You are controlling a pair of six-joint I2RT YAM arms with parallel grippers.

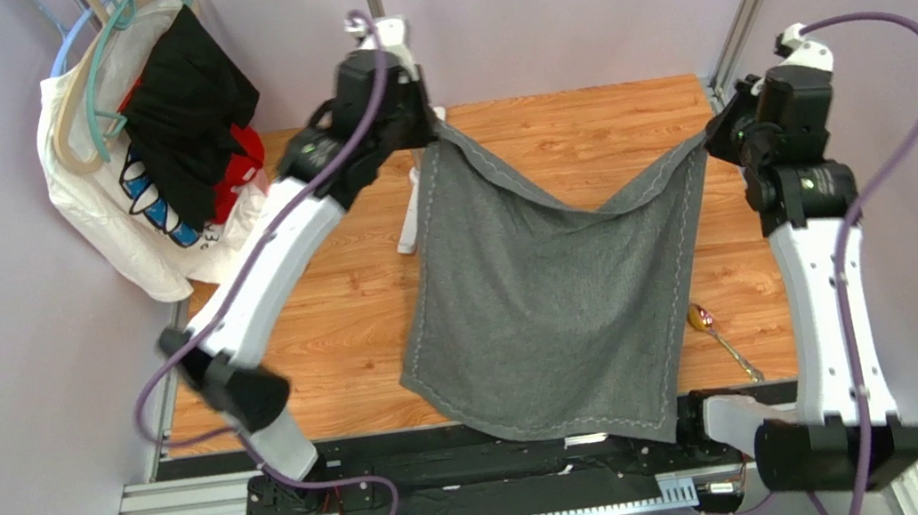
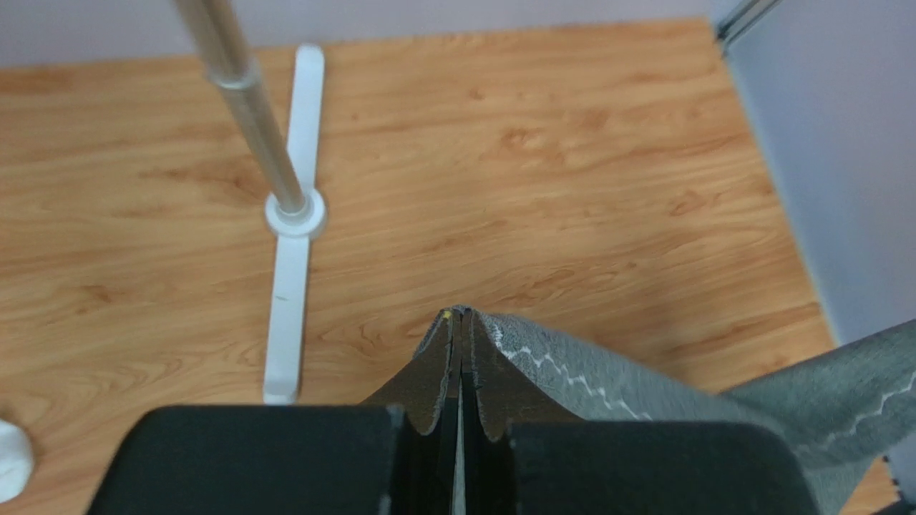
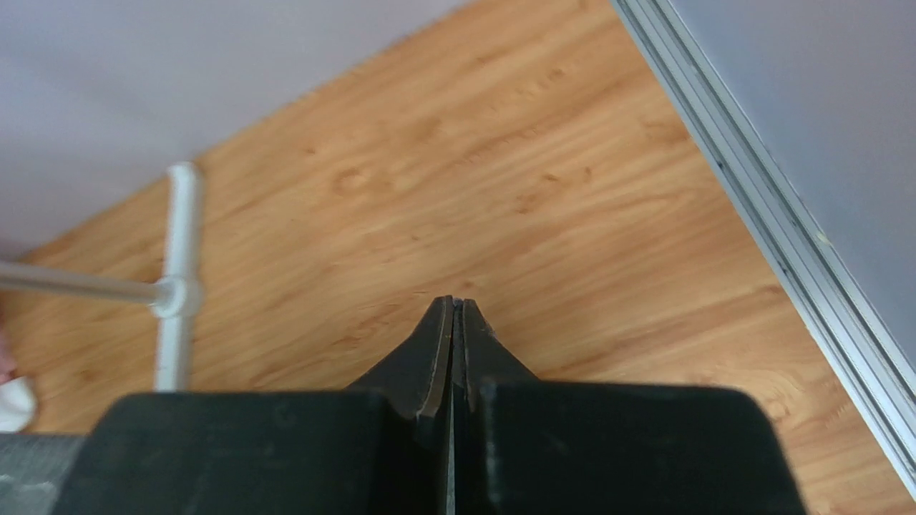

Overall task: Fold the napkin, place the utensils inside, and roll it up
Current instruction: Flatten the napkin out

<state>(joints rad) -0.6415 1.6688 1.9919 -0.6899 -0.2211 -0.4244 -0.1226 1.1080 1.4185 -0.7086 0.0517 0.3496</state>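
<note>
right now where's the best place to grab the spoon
Grip the spoon by its thin handle, coming straight down with jaws across it. It lies flat on the table, bowl beside the napkin, handle pointing toward the near right corner.

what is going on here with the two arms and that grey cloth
The two arms are holding the napkin up above the table, one far corner each. The left gripper is shut on the left corner and the right gripper on the right corner, so the top edge sags between them and the rest hangs down toward the arm bases. It is not yet folded. A spoon lies on the table beside the cloth, near the right arm.
</note>
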